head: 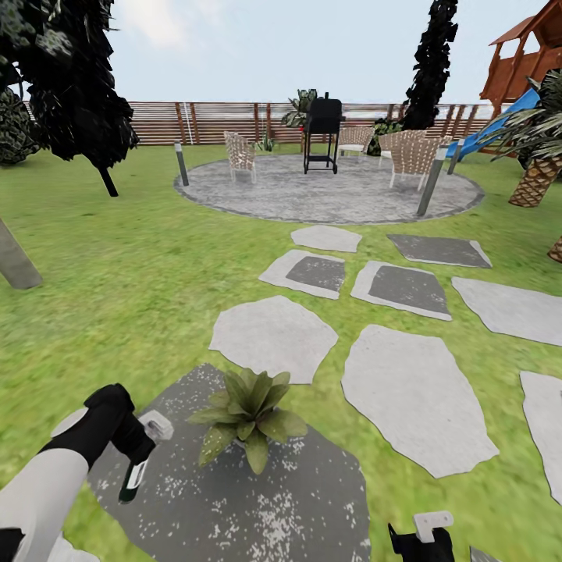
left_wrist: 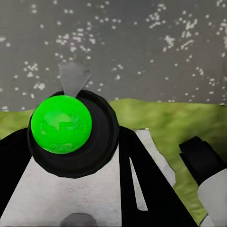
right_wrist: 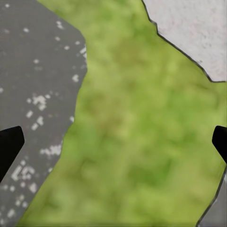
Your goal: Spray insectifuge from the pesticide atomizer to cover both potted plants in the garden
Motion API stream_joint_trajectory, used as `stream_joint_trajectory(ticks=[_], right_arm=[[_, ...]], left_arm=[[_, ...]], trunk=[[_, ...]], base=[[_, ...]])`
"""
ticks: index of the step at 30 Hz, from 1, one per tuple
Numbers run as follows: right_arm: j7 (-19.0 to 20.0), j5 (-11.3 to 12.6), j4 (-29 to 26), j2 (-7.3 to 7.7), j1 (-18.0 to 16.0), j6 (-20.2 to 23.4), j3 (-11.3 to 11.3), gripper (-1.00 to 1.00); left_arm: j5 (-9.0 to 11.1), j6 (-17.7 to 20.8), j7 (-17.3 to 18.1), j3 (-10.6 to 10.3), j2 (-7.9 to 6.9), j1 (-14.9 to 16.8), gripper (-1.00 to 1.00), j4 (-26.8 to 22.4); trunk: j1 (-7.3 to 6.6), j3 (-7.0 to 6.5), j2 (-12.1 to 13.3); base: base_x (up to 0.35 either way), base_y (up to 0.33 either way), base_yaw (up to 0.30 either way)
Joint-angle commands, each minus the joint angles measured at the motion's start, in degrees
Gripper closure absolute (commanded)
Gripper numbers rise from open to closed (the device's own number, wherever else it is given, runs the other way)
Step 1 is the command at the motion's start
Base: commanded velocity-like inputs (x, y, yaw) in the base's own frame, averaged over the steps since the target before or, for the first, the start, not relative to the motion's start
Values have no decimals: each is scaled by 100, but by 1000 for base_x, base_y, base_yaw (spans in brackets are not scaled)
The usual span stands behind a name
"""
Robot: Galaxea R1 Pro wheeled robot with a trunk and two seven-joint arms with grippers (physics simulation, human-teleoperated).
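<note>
My left gripper (head: 134, 446) is shut on the pesticide atomizer (head: 133, 478), a slim dark bottle with a green-white mark hanging downward and a pale spray head (head: 158, 427) at the top. It hovers just left of a potted plant (head: 248, 412), a low rosette of broad green leaves standing on a dark speckled stepping stone (head: 257, 499) in the garden. In the left wrist view the atomizer (left_wrist: 61, 124) appears end-on as a bright green dome in a dark ring between black fingers (left_wrist: 151, 189). My right gripper (head: 425, 538) hangs open over grass (right_wrist: 137, 142) at the stone's edge.
Pale stepping stones (head: 414, 394) lead across the lawn to a round paved patio (head: 328, 191) with a black grill (head: 322, 133), wicker chairs (head: 240, 154) and grey bollards (head: 431, 183). A slatted fence (head: 211, 121) closes the back. Trees stand left, a palm (head: 538, 176) right.
</note>
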State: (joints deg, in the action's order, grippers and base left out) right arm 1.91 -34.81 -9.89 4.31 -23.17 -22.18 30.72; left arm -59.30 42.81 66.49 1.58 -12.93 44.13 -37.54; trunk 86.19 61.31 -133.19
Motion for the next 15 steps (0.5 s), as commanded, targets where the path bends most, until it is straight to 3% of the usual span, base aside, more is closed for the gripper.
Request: stream_joint_trajectory(ticks=[1,8,12,15], right_arm=[[20,-35,4,0,-4,-24,48,-100],[20,-35,4,-2,-4,-24,48,-100],[20,-33,4,6,-5,-24,48,-100],[20,-35,4,1,-9,-24,48,-100]], left_arm=[[-37,44,39,17,-1,-5,100,9],[-29,87,-156,17,86,82,100,-9],[-21,786,-195,-21,125,387,100,26],[-33,706,-197,-33,99,341,100,78]], trunk=[[-1,5,-2],[-1,5,-2],[-1,5,-2],[-1,5,-2]], base=[[0,0,0],[0,0,0],[0,0,0],[0,0,0]])
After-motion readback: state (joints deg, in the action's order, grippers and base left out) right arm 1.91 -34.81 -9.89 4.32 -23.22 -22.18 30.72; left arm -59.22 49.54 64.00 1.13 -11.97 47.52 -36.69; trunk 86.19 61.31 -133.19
